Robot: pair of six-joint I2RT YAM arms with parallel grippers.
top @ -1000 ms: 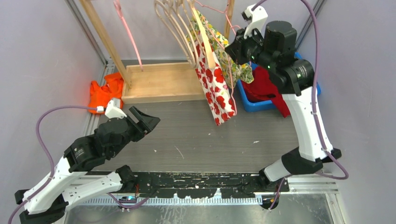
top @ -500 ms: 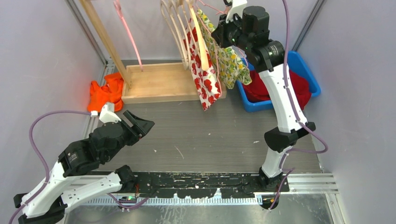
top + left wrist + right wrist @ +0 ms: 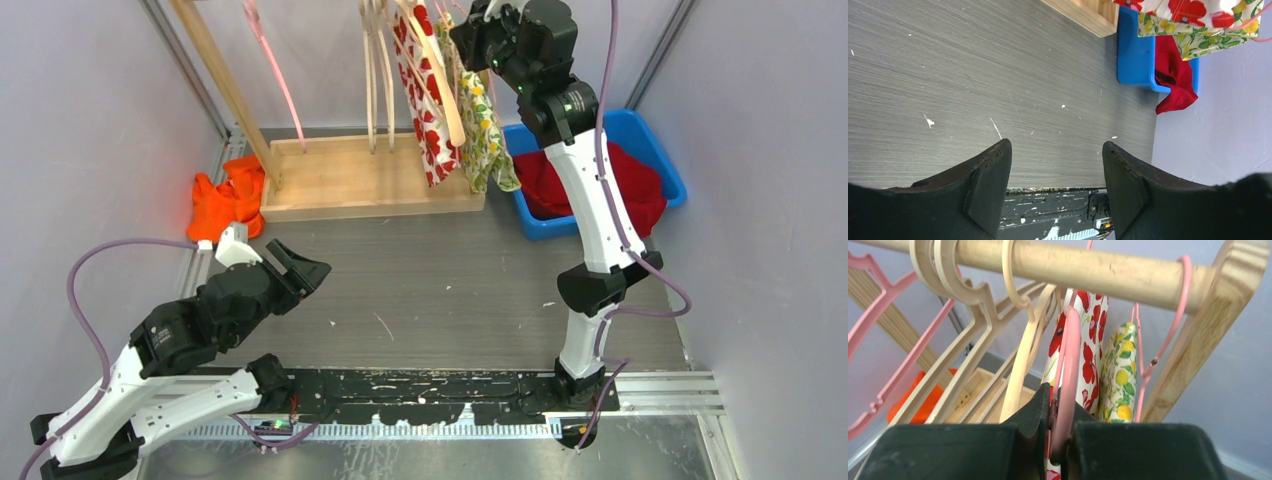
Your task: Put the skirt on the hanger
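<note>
The skirt [image 3: 425, 110], white with red poppies, hangs from a pink hanger [image 3: 1070, 360]. My right gripper [image 3: 1062, 396] is shut on that hanger's hook, whose top stands close under the wooden rail [image 3: 1073, 267]. From above, the right gripper [image 3: 470, 30] is high at the back of the rack with the skirt [image 3: 1088, 340] dangling below. My left gripper [image 3: 300, 265] hovers well above the table at the left. Its jaws [image 3: 1057, 165] stand open with only bare table between them.
A lemon-print garment [image 3: 482, 125] hangs right of the skirt. Wooden hangers [image 3: 378, 60] and a pink hanger [image 3: 275, 70] hang on the rail above the wooden base [image 3: 340, 180]. At right, a blue bin [image 3: 655, 150] holds red cloth [image 3: 560, 185]. Orange cloth [image 3: 225, 200] lies at left.
My right arm has lifted and swung back-left, carrying the hanger and skirt up to the rail. The left arm has drifted slightly left, jaws still open.
</note>
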